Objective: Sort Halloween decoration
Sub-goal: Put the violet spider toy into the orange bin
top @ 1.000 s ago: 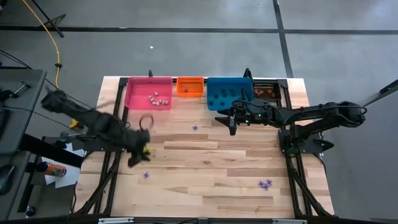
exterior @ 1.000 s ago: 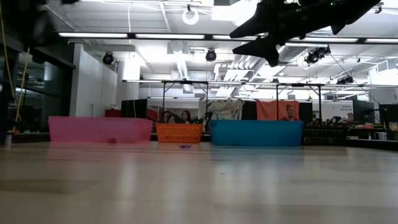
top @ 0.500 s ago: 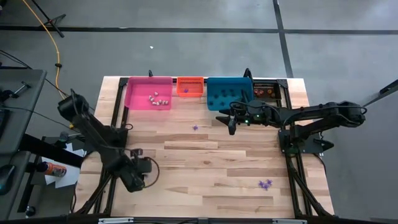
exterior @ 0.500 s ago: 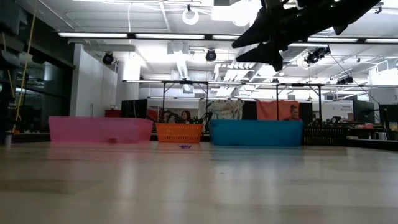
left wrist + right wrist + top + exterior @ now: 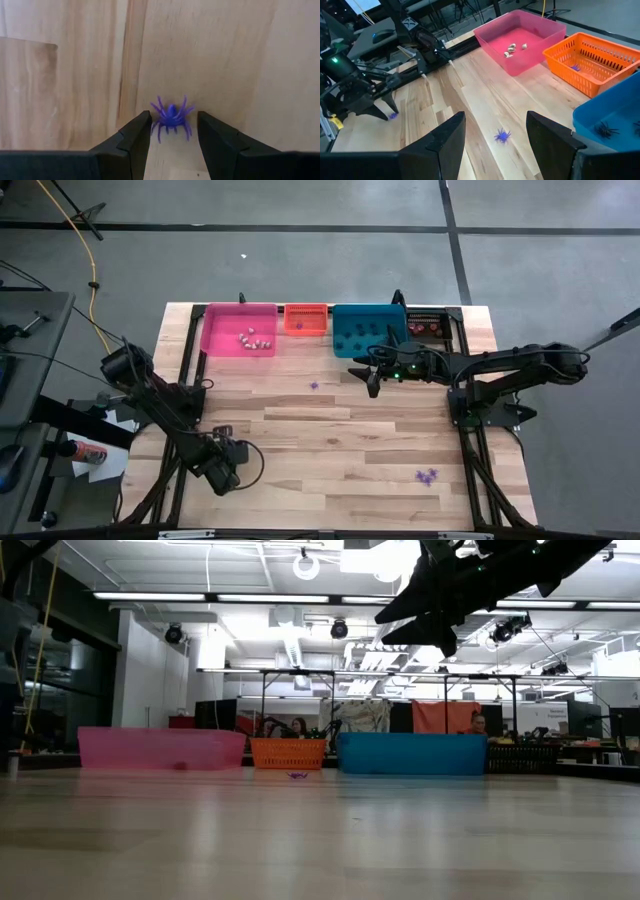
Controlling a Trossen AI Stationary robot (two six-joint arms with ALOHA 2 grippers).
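A small purple spider [image 5: 171, 116] lies on the wood near the table's near left. My left gripper [image 5: 173, 131] points down over it, open, one finger on each side of it. In the high view my left gripper [image 5: 230, 465] hides that spider. My right gripper [image 5: 372, 380] hovers open above the table in front of the blue bin [image 5: 368, 328], with nothing between its fingers [image 5: 445, 135]. Another purple spider [image 5: 313, 385] lies near the table's middle, and a few purple trinkets [image 5: 427, 476] lie at the near right.
Along the far edge stand a pink bin [image 5: 238, 330] with pale trinkets, an orange basket [image 5: 306, 319], the blue bin with dark spiders and a black bin [image 5: 428, 327]. Bare wood lies between the two arms. People show in the room behind the table.
My left gripper has swung toward the table's near edge and come down, tipping from a slant until it points down over the purple spider at the near left. Its fingers have stayed open. The spider has not moved.
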